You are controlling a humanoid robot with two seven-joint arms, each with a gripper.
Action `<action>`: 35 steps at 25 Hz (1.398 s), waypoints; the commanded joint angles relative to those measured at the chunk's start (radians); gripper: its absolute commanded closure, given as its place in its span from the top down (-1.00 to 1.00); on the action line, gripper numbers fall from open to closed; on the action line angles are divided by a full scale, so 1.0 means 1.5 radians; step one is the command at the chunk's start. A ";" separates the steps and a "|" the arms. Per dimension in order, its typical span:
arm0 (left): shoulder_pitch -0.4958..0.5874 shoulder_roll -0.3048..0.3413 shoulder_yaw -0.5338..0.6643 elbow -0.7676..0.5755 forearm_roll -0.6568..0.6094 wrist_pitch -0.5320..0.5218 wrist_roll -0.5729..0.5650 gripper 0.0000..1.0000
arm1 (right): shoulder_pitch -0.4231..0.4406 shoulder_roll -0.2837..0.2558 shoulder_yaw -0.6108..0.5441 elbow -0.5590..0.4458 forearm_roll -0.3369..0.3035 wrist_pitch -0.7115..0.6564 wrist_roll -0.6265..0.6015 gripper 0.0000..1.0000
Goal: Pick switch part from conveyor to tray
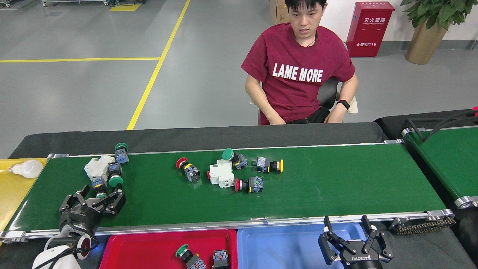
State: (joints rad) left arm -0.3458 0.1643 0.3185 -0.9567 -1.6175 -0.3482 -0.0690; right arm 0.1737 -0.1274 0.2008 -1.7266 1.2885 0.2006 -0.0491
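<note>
Black-fingered, the left claw [98, 200] sits low over the near left part of the conveyor [336, 186], its fingers spread around a small switch part [100, 194] with a green cap. Whether the pads touch it I cannot tell. Just beyond lies a cluster: a green-capped switch [115, 178], a white breaker block [98, 167] and another green-capped switch [121, 152] at the belt's far rail.

Farther along the belt, near its middle, a red-capped switch [187, 169] lies apart from a second group: a white block [221, 174], a green-capped part [233, 157], a red-capped part [248, 184] and a yellow-capped part [269, 164].

On the near side of the belt, the red tray [149, 250] holds a green-capped switch [188, 255] and a dark contact block [220, 258]. Beside it is a blue tray [283, 248], over whose right end the right claw [354, 244] hangs with its fingers apart and nothing between them.

At the belt's left end a yellow tray [11, 194] carries a light bulb [27, 168]. A person [298, 71] in a red shirt sits behind the belt.
</note>
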 commanded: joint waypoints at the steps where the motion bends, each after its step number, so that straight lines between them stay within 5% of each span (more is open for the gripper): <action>1: -0.004 0.006 0.000 0.001 0.013 -0.027 0.016 -0.86 | -0.021 0.013 0.000 -0.003 -0.001 0.003 0.017 0.93; 7: 0.072 0.012 0.001 -0.072 0.025 -0.088 0.084 -1.00 | -0.054 0.027 0.003 0.013 0.000 0.004 0.043 0.93; 12: 0.239 0.015 0.001 -0.294 0.104 -0.269 0.084 -1.00 | -0.048 0.029 0.000 0.013 0.000 0.007 0.038 0.93; 15: 0.386 0.015 0.000 -0.451 0.136 -0.291 0.081 -0.84 | -0.047 0.030 -0.001 0.011 0.000 0.007 0.037 0.93; 16: 0.420 0.011 0.002 -0.484 0.143 -0.291 0.081 -0.65 | -0.046 0.029 -0.001 0.009 0.000 0.007 0.037 0.93; 17: 0.451 0.006 0.002 -0.516 0.146 -0.291 0.080 -0.14 | -0.044 0.028 -0.003 0.004 0.000 0.007 0.037 0.93; 18: 0.473 -0.004 0.002 -0.537 0.145 -0.291 0.079 0.65 | -0.037 0.026 -0.005 -0.004 0.000 0.006 0.037 0.93; 19: 0.485 -0.027 0.001 -0.545 0.146 -0.291 0.079 1.00 | -0.024 0.021 -0.009 -0.010 0.000 0.004 0.036 0.93; 27: 0.484 -0.090 0.035 -0.546 0.144 -0.291 0.078 1.00 | 0.000 -0.028 -0.051 -0.014 -0.018 -0.039 0.036 0.94; 31: 0.482 -0.095 0.052 -0.539 0.142 -0.083 0.079 1.00 | 0.006 -0.024 -0.091 -0.015 -0.045 -0.090 0.035 0.94; 35: 0.479 -0.090 0.066 -0.525 0.141 -0.075 0.079 1.00 | 0.012 -0.024 -0.097 -0.015 -0.046 -0.091 0.034 0.94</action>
State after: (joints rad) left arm 0.3803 0.0196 0.4127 -1.7402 -1.4056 -0.4871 0.0443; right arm 0.1920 -0.1609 0.0635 -1.7341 1.2217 0.0732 0.0114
